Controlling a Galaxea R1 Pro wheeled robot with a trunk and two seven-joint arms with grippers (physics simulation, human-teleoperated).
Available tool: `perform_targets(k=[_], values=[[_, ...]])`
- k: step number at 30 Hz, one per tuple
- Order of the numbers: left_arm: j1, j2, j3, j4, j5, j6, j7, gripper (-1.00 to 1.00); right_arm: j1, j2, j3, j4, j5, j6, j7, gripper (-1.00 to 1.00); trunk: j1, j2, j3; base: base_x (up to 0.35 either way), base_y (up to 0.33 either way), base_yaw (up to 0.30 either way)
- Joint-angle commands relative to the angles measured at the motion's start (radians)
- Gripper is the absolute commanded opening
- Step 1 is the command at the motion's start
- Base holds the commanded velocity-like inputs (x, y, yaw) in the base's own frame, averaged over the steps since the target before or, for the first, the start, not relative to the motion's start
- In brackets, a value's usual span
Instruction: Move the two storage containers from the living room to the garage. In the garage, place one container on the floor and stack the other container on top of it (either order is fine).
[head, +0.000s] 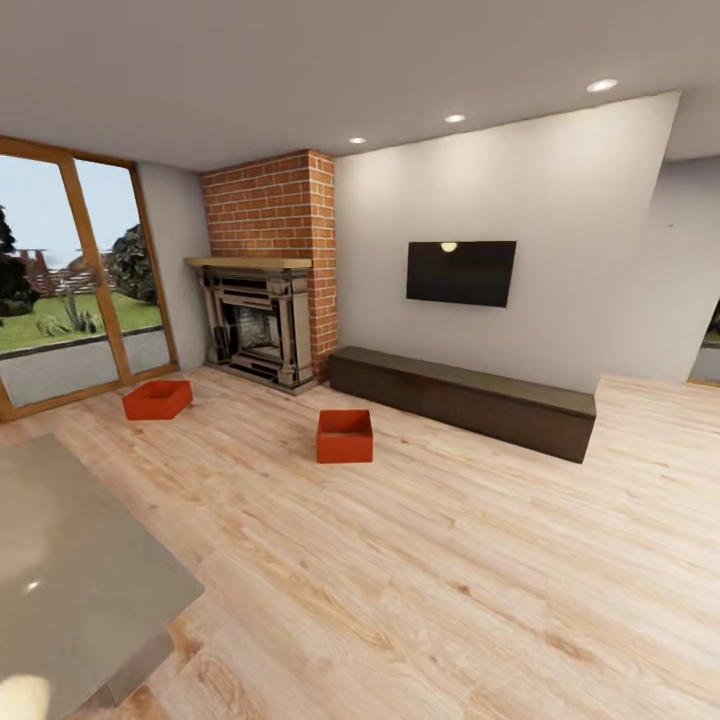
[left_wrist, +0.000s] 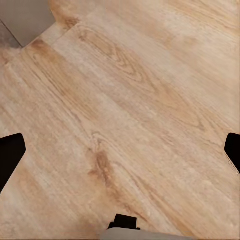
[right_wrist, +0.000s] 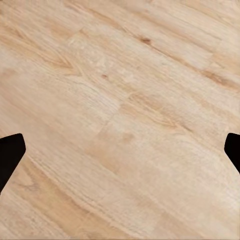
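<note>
Two orange-red storage containers rest on the light wood-plank living room floor in the head view. One container (head: 157, 399) lies near the glass door at left. The other container (head: 345, 436) sits in front of the left end of the long dark cabinet, nearer the middle. Both stand well ahead of me. My left gripper (left_wrist: 120, 150) is open, its dark fingertips (left_wrist: 10, 155) wide apart over bare planks. My right gripper (right_wrist: 120, 150) is likewise open, with fingertips (right_wrist: 10, 152) at the frame's edges and nothing between them.
A brick fireplace (head: 265, 290) stands at the back, a wall TV (head: 461, 272) above a long dark cabinet (head: 465, 398) to its right. A grey countertop (head: 70, 570) juts in at the near left. A wood-framed glass door (head: 70, 280) fills the left wall.
</note>
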Motion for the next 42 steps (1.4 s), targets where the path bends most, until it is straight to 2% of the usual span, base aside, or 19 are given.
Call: perform_targets(k=[1,42], values=[[-0.001,0.0,-0.002,0.0,0.006,-0.003,0.0,1.0,0.0,0.0,0.001,-0.002,0.002,-0.001,-0.002,1.0,0.001,-0.001,-0.001,0.325,0.0,0.0],[-0.001,0.0,-0.002,0.001,0.006,-0.003,0.001,1.0,0.0,0.0,0.003,-0.002,0.003,-0.001,-0.001,1.0,0.001,-0.001,-0.001,0.325,0.0,0.0]])
